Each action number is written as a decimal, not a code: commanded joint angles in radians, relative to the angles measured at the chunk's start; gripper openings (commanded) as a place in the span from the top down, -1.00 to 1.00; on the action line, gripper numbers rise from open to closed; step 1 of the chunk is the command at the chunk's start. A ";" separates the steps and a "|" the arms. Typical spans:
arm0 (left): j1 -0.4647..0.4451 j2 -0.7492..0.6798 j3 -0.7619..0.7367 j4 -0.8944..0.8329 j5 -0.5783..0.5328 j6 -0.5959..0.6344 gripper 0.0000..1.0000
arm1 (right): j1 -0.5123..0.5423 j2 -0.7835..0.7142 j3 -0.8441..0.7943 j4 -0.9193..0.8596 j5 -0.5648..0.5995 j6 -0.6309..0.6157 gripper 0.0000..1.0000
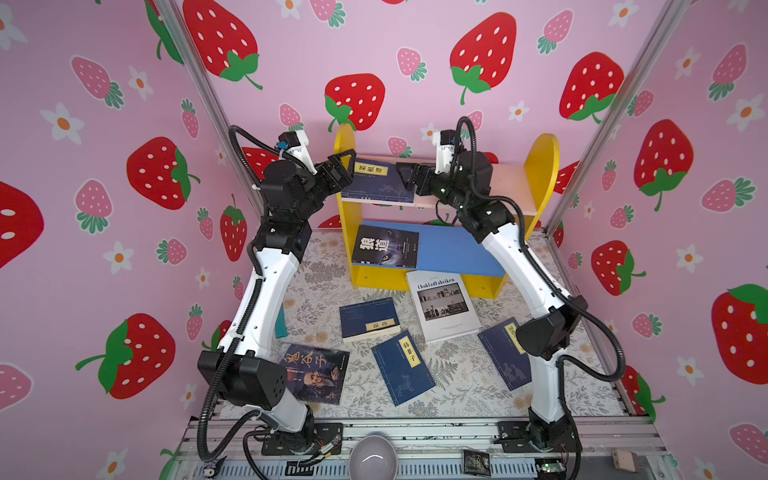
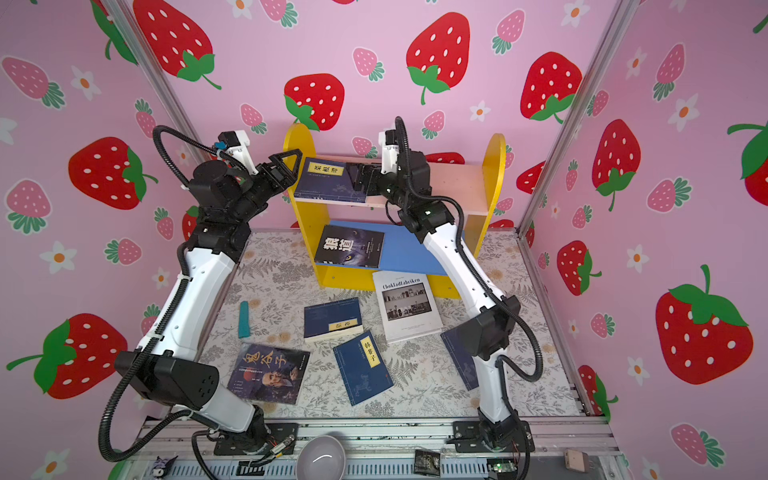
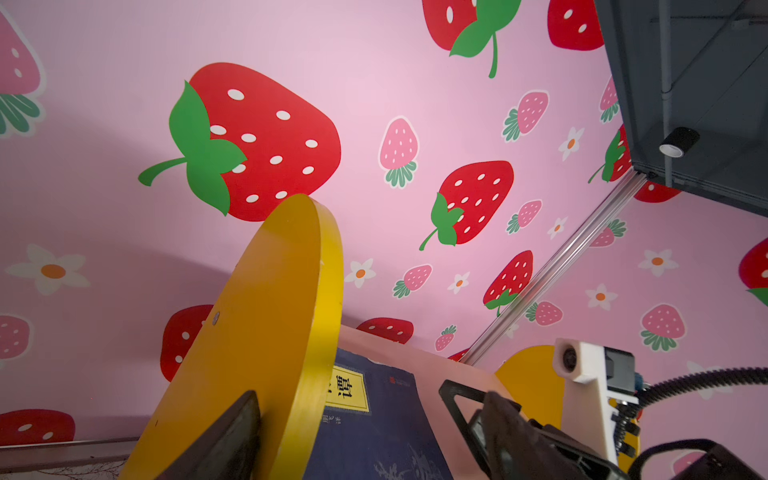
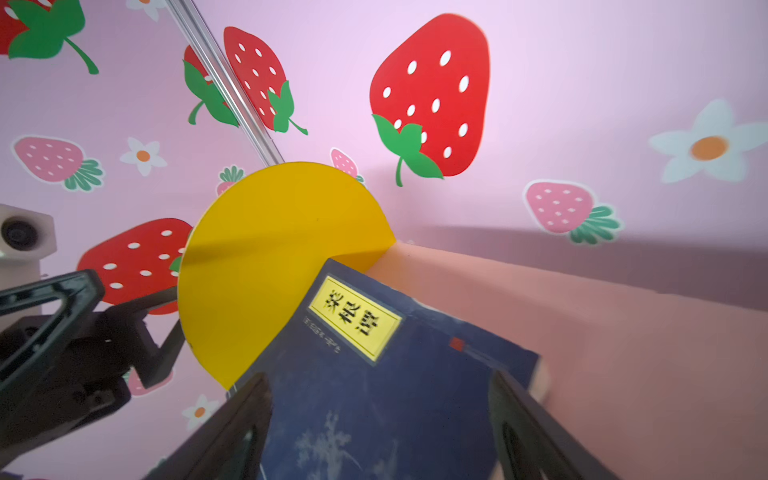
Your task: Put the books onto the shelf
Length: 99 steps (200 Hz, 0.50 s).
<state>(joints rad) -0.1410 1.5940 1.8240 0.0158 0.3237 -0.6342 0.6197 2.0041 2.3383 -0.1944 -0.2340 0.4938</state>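
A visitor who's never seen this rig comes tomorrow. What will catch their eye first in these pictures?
The pink strawberry walls all round come first. Next, the yellow-sided shelf at the back, where both arms meet at a navy book lying on its pink upper board: the right gripper is open at the book's right end, the left gripper is at the side panel. Then the books strewn flat on the flowered table in front.

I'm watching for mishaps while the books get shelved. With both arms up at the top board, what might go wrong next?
1. The left gripper has its jaws astride the yellow side panel of the shelf; a sideways move might shove or tip it.
2. The navy book lies flat at the front edge of the pink board, with the open right gripper at its right end; a careless pull back could drag it off.
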 commanded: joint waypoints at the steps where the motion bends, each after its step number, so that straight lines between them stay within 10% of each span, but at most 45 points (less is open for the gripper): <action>1: -0.046 -0.017 0.022 0.029 0.164 -0.034 -0.65 | -0.007 -0.211 -0.124 0.055 -0.055 -0.114 -0.70; 99: -0.237 -0.010 0.109 -0.167 -0.041 0.110 -0.62 | -0.020 -0.691 -0.773 0.032 0.113 -0.211 -0.75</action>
<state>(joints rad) -0.2539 1.5936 1.8843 -0.1184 0.1131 -0.5217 0.6064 1.3621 1.6257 -0.1265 -0.1738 0.3313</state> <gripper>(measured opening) 0.808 0.875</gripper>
